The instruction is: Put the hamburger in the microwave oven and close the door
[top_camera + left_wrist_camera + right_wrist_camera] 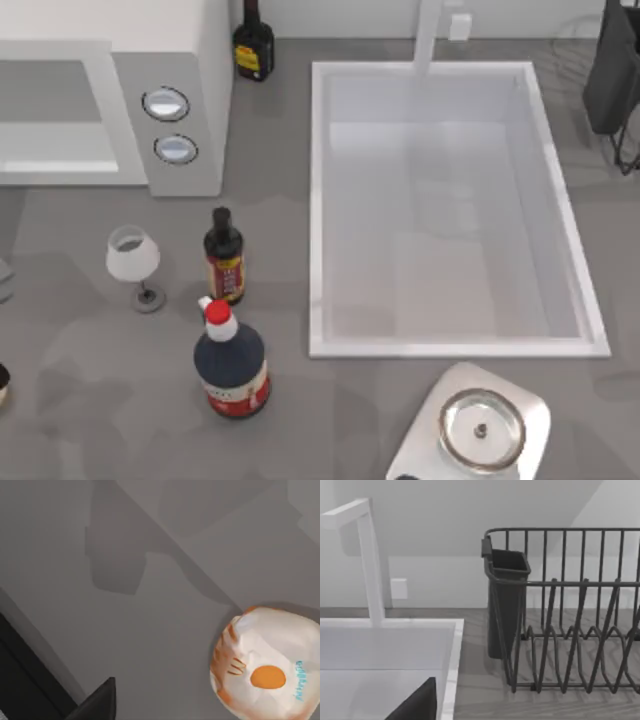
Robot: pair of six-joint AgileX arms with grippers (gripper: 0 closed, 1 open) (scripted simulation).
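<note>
The hamburger (265, 675) is a round, pale bun with orange markings, lying on the grey counter in the left wrist view. A dark part of my left gripper (97, 702) sits apart from it, with bare counter between them. A tan sliver at the top view's left edge (3, 385) may be the same hamburger. The microwave oven (195, 60) is a white box at the back left, with two silver dials (170, 125) and a grey cavity (50, 95). I cannot make out how the door stands. A dark part of my right gripper (415, 702) hangs by the sink's back right corner.
A wine glass (133, 258), a small dark bottle (224, 258) and a red-capped bottle (230, 365) stand in front of the microwave. Another bottle (254, 45) is behind. The white sink (315, 200), a dark dish rack (570, 615) and a silver dish (480, 430) lie to the right.
</note>
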